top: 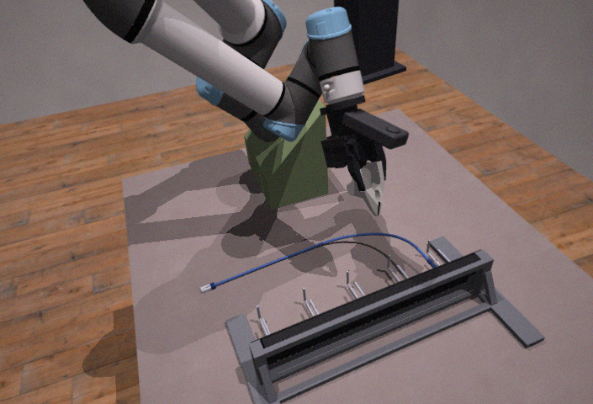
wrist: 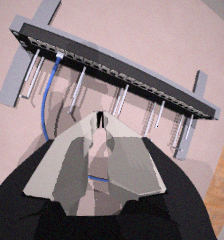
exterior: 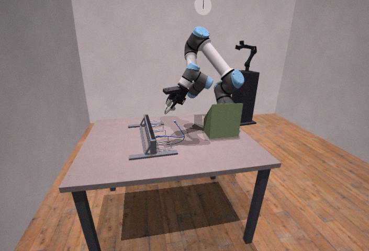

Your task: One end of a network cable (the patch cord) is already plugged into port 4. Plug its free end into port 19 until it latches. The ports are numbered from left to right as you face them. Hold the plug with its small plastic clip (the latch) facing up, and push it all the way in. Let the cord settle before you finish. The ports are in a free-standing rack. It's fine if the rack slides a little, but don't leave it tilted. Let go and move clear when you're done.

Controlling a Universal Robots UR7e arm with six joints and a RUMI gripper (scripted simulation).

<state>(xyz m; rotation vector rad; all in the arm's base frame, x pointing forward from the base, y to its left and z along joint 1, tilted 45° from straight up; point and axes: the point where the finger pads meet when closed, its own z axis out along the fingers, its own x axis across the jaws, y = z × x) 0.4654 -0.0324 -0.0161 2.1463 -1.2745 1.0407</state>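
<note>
The claw [top: 378, 205] hung above the worktop [top: 521, 238] with its jaws pressed together on nothing. The patch cord [top: 306, 250], thin, light and limp, trailed from the rack [top: 484, 259]. Its free plug [top: 204, 287], well away, looked the only rigid place to grip.

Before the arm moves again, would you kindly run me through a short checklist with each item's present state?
1. End effector empty: ok, shut on nothing, above the table.
2. End effector open for a grasp: not ok.
3. Free plug reachable: ok, lying on the table in the open, far from the end effector.
4. Patch cord plugged at the rack: ok, one end is in.
5. Rack level: ok, both feet flat.
6. Latch facing up: cannot tell, too small.
</note>
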